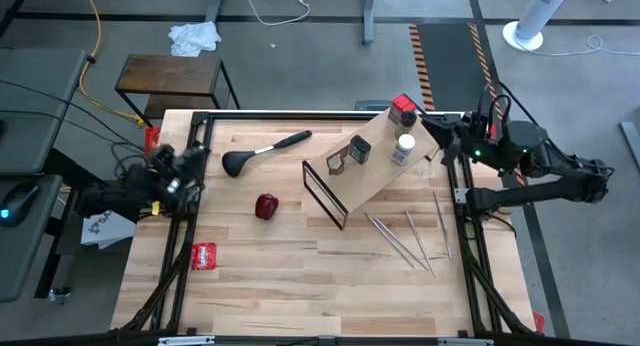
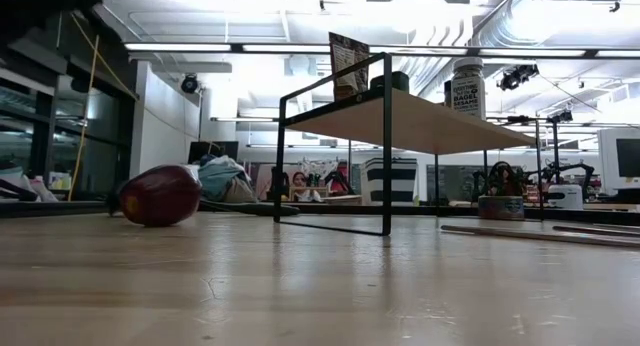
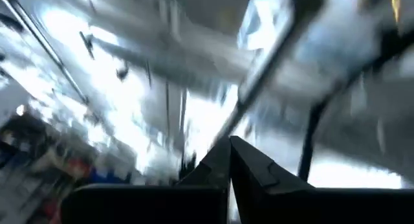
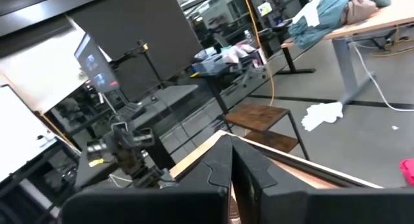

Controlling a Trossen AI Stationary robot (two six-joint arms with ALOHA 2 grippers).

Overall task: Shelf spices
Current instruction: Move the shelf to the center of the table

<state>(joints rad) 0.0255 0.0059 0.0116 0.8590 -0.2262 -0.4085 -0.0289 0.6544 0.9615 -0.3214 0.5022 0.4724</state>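
Butcher-block tabletop (image 1: pixel 300 276), light wood strips, black frame round the edge; low view shows worn grain w/ fine scratches. Shelf (image 1: pixel 372 166) sits diagonal at the far-right part of the table, board pale wood on black rod end frames; in low view (image 2: pixel 420 121) it stands upright, board level. On the board: clear jar w/ white cap (image 1: pixel 404 149) (image 2: pixel 468 86), red-capped jar (image 1: pixel 403 109) at the far end, two dark jars (image 1: pixel 358 150) nearer the mid, and a brown printed packet by the near end frame.

Off the shelf, on the table: black ladle (image 1: pixel 262 149) far-left of centre; dark red round item (image 1: pixel 266 206) (image 2: pixel 160 195) mid-table; flat red packet (image 1: pixel 203 255) near the left edge; thin metal sticks (image 1: pixel 410 238) near the right side, beside the shelf.

Left gripper (image 3: pixel 230 160) hangs at the left table edge, fingers pressed together, nothing in them; view past it too blurred to read. Right gripper (image 4: pixel 231 160) at the far-right corner, also closed & empty, aimed across the room.

Room: grey floor, small brown side table (image 1: pixel 170 78) behind the far-left corner, white crumpled cloth (image 1: pixel 194 36) on floor, white fan base (image 1: pixel 528 31) far right; desks, monitors, strip lights beyond.
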